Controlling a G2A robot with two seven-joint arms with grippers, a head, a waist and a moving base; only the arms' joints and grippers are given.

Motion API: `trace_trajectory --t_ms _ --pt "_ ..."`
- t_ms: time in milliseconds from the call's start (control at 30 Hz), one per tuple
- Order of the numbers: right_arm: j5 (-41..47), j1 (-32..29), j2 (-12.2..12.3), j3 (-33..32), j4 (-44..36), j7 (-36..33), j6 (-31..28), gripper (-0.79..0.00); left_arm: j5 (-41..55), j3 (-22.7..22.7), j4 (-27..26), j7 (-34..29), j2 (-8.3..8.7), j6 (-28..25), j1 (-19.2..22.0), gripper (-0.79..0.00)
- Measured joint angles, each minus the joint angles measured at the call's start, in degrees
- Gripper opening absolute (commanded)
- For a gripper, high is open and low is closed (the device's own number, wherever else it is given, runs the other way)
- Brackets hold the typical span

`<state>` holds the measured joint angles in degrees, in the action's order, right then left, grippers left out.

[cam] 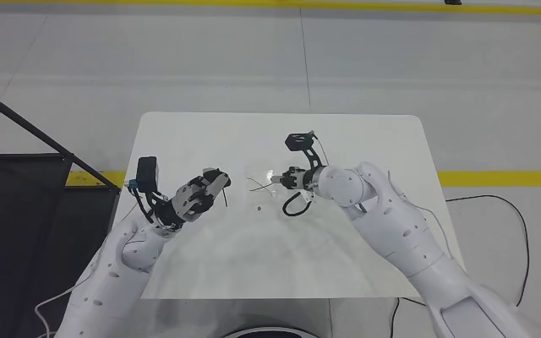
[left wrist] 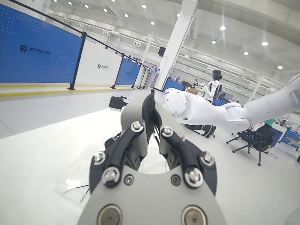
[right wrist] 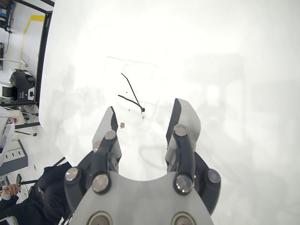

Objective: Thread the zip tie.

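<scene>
One zip tie (left wrist: 155, 135) hides inside left tool (left wrist: 151, 101).

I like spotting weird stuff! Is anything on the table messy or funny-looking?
A tiny brown speck lies on the white table beside the clear sheet, near the open right hand. It looks like a stray crumb. The black zip tie on the sheet is bent, not straight.
</scene>
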<state>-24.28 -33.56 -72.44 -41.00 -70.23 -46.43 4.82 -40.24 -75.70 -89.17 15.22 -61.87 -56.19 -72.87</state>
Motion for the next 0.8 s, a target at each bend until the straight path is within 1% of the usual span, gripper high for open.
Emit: trace_trajectory --t_ms 167,267,467,600,800 --pt "-0.9 0.7 -0.8 1.0 1.1 -0.7 0.6 -0.419 -2.6 0.7 2.0 2.7 -0.58 -0.5 0.8 -0.785" --pt "-1.1 1.2 -1.3 1.3 1.8 -0.9 0.9 -0.443 -3.2 0.8 2.6 3.3 -0.78 -0.7 1.1 -0.785" --pt "-1.5 1.8 -2.2 1.9 3.0 -0.8 0.9 -0.462 -3.1 0.8 3.8 3.3 -1.07 -0.9 1.7 -0.785" --pt "-2.0 2.0 -2.7 2.1 3.5 -0.8 1.0 -0.493 -2.1 0.7 4.6 2.6 -1.19 -1.1 2.3 -0.785" --pt "-2.7 2.2 -3.3 2.0 4.1 -0.7 1.6 -0.585 -1.3 0.4 4.7 1.8 -1.35 -1.3 2.4 -0.785"
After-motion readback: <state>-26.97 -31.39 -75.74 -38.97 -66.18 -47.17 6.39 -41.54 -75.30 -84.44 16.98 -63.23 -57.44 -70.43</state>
